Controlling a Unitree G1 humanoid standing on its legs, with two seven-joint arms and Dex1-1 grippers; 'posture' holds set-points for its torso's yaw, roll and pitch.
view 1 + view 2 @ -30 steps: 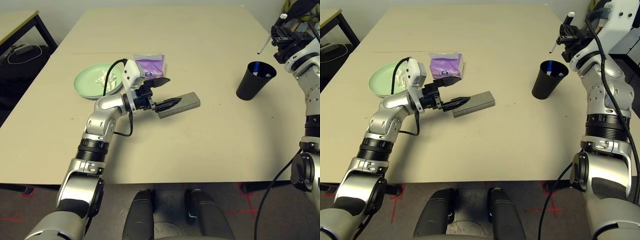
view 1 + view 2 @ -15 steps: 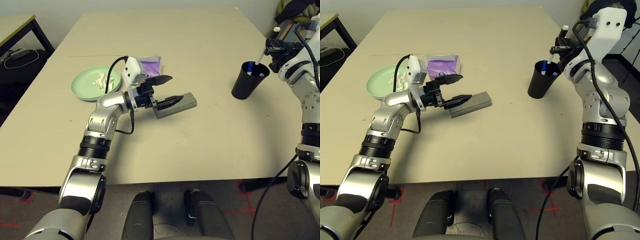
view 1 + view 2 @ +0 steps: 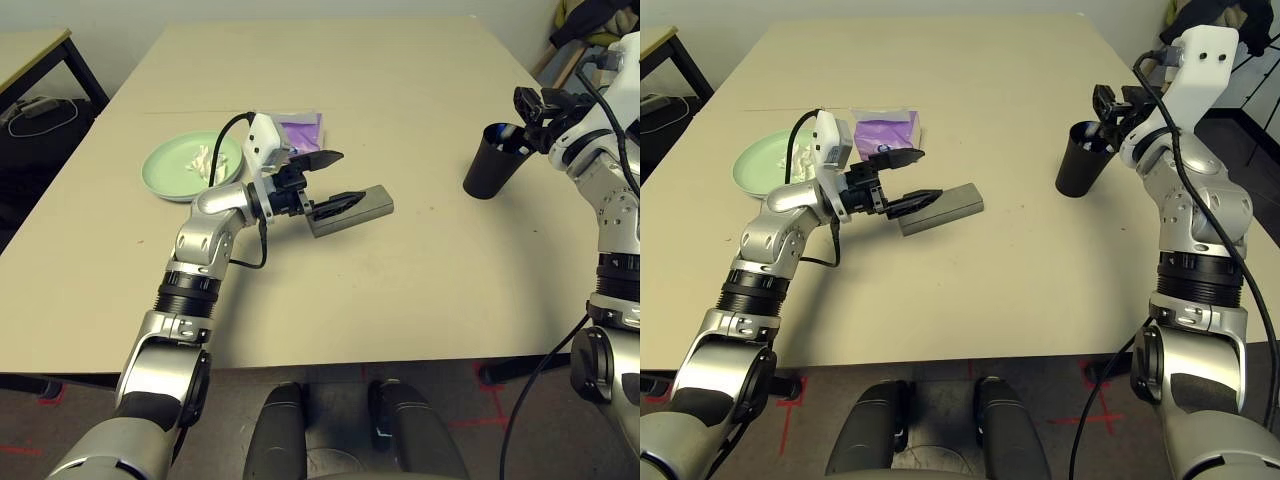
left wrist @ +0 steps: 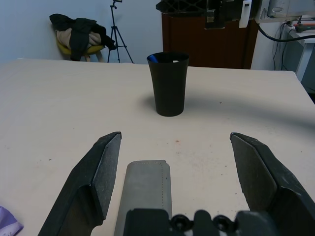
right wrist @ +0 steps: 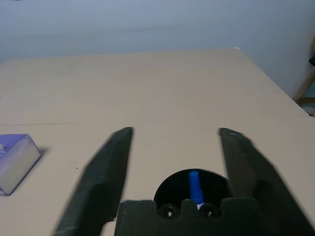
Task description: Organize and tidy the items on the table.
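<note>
My left gripper point(image 3: 333, 182) stands open over the near end of the grey-beige glasses case point(image 3: 362, 204), which lies flat on the table point(image 3: 400, 290) between the fingers point(image 4: 101, 169). The green plate point(image 3: 172, 168) holding crumpled white tissue point(image 3: 207, 158) sits to its left. The purple tissue pack point(image 3: 301, 128) lies just behind the wrist. At the right, my right gripper point(image 3: 535, 103) hangs open directly above the black cup point(image 3: 494, 166). Inside the cup point(image 5: 170, 189), a pen with a blue end point(image 5: 194, 185) stands upright.
A black-legged side desk point(image 3: 30, 45) stands beyond the table's left edge, with dark gear on the floor under it. Beyond the cup, the left wrist view shows a dark cabinet point(image 4: 206, 46) and a chair piled with clothes point(image 4: 78, 34).
My right gripper carried a white pen over the black cup, then opened; the pen now stands in the cup. The left arm has stayed over the case.
</note>
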